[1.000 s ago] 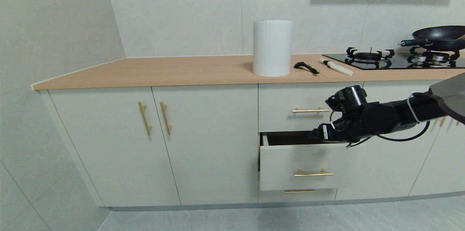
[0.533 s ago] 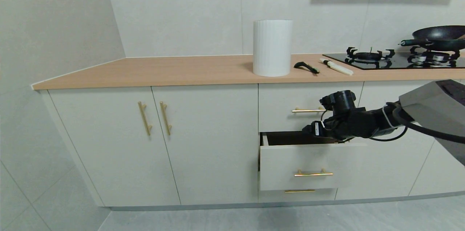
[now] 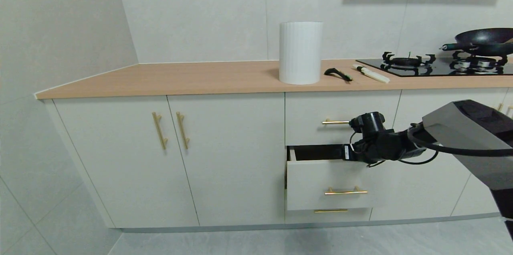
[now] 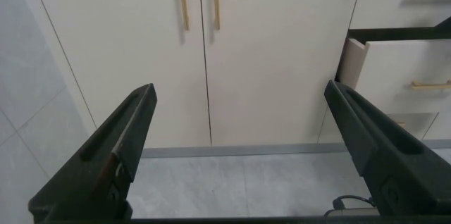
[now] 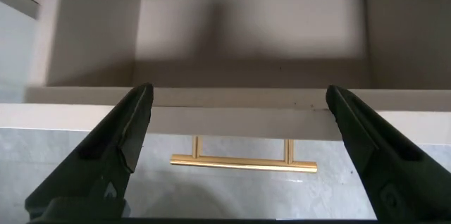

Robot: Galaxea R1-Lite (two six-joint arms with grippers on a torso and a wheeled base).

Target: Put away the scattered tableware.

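Tableware lies scattered on the counter. Below, the open drawer has the right gripper over its front edge, jaws apart. Beside the white canister: knife, peeler. Left gripper: jaws apart.

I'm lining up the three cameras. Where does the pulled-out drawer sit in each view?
Head view: the open drawer is right of centre, below the counter, the right gripper at its top edge.
Left wrist view: the drawer juts out beside the double cabinet doors.
Right wrist view: the drawer's front edge runs across, close ahead, dark interior beyond.
Shared landmark: the drawer's gold handle.
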